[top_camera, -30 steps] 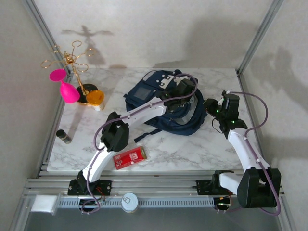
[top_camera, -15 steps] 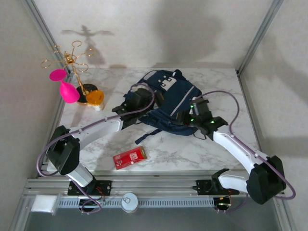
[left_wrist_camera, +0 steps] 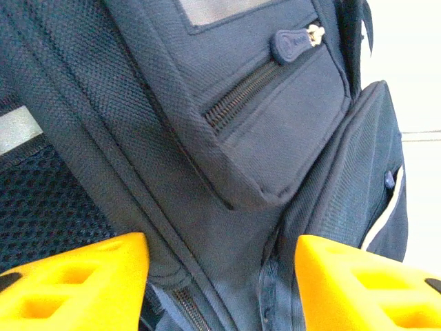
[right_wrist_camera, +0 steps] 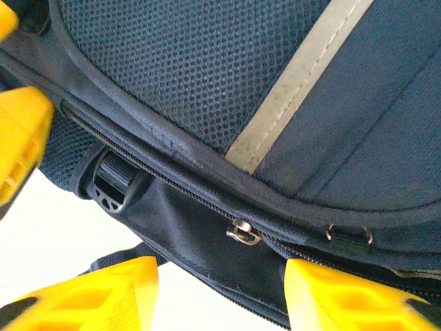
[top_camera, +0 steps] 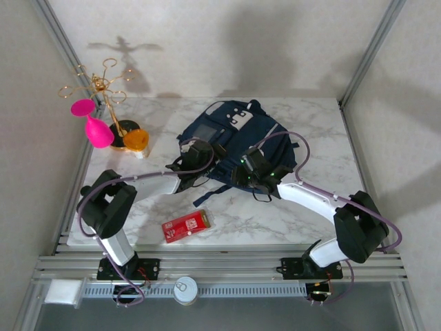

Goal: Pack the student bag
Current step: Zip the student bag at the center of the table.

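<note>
The student bag [top_camera: 238,134], navy with pale stripes and grey front patches, lies in the middle of the marble table. My left gripper [top_camera: 205,156] is at its near-left edge. It stands open [left_wrist_camera: 220,289], with navy fabric and a zip line between its yellow fingers [left_wrist_camera: 76,283]. A front pocket zip pull [left_wrist_camera: 293,43] lies further up. My right gripper [top_camera: 244,172] is at the bag's near edge, also open [right_wrist_camera: 220,296], over the main zip. A metal zip slider [right_wrist_camera: 242,232] sits just ahead of the gap, and a black strap buckle [right_wrist_camera: 110,186] is to the left.
A red packet [top_camera: 186,225] lies near the table's front edge. At the far left stand a gold wire stand [top_camera: 103,86], a pink goblet [top_camera: 96,127] and an orange cup [top_camera: 136,140]. Metal frame posts rise at both back corners.
Both arms have swung in toward the bag's near edge, the left from over the bag, the right from its right side. Both grippers have opened wider.
</note>
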Tool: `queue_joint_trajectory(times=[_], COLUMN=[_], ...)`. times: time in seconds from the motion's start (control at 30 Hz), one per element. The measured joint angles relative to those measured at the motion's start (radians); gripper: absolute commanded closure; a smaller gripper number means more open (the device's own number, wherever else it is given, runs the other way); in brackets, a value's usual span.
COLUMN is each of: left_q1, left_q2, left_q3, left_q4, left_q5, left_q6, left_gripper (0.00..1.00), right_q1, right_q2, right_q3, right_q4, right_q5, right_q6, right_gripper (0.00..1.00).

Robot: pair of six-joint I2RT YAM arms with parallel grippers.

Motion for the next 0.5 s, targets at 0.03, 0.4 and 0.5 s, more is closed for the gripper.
queue_joint_trajectory(times=[0.03,0.4,0.5], left_q1=[0.0,-0.037,-0.037], left_q2=[0.011,0.098,0.12], left_q3=[0.001,-0.002,0.028], left_q4=[0.003,0.063,0.066], left_q5=[0.002,0.011,0.012], left_q6=[-0.016,-0.167,-0.183], left_gripper=[0.46,0.53,0.66], right_q1=[0.0,0.0,0.0], right_q2=[0.0,-0.031,-0.037], right_q3=[0.0,-0.027,-0.031], right_q4=[0.002,0.012,0.013], right_q5=[0.008,0.077,0.08], right_q6=[0.002,0.018,0.021], right_gripper=[0.47,0.46,0.46])
